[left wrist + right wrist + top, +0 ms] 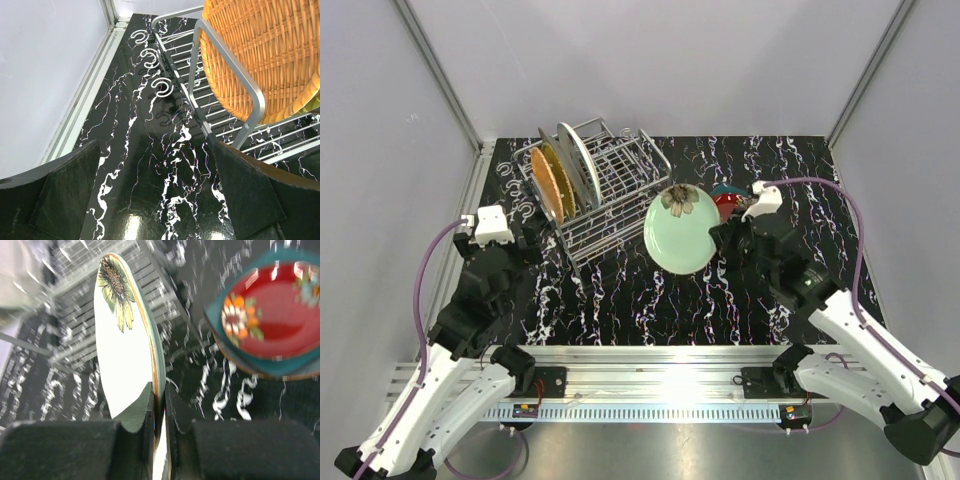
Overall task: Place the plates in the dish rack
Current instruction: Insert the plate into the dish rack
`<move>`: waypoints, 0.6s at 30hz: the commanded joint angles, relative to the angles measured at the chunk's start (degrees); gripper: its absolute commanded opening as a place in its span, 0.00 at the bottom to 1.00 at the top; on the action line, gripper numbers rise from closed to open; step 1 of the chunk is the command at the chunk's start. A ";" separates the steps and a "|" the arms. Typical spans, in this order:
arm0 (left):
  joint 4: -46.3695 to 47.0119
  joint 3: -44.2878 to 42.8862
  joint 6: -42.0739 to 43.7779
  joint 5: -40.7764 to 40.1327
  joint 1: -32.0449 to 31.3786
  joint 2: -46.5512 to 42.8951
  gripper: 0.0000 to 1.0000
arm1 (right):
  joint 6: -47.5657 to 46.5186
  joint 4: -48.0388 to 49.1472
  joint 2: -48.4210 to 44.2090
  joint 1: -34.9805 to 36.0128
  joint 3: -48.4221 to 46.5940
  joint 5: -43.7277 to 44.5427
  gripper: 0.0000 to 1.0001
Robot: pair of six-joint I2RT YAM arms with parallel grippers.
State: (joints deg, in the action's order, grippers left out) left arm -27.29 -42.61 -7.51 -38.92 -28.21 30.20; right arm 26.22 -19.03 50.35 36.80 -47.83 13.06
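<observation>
The dish rack stands at the back left of the table. An orange woven plate and a grey plate stand on edge in its left end. My right gripper is shut on the rim of a pale blue-green plate with a sunflower print, held tilted, face up, above the table just right of the rack. In the right wrist view the gripper pinches that plate's edge. My left gripper is open over bare table beside the rack's rail, below the orange plate.
A red patterned plate lies on a dark teal plate behind the right gripper; the same stack shows in the top view. Hooks jut from the rack's left end. Walls enclose the table on three sides.
</observation>
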 commanded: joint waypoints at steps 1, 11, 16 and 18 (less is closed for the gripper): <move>3.03 0.07 0.39 -1.86 0.35 0.21 0.99 | -0.99 8.65 1.14 0.47 -9.36 1.80 0.00; 3.56 0.25 0.56 -1.34 0.43 0.65 0.99 | -8.02 10.24 9.41 6.52 -22.56 8.55 0.00; 3.64 0.16 0.56 -1.34 0.35 0.83 0.99 | -10.92 11.91 15.47 10.31 -28.09 13.30 0.00; 3.56 0.25 0.56 -1.34 0.52 0.65 0.99 | -12.06 12.69 17.93 11.80 -29.50 15.67 0.00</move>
State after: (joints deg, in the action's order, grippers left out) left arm -26.85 -42.61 -7.35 -39.29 -28.03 30.76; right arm 16.14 -18.06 66.94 46.48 -71.16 22.79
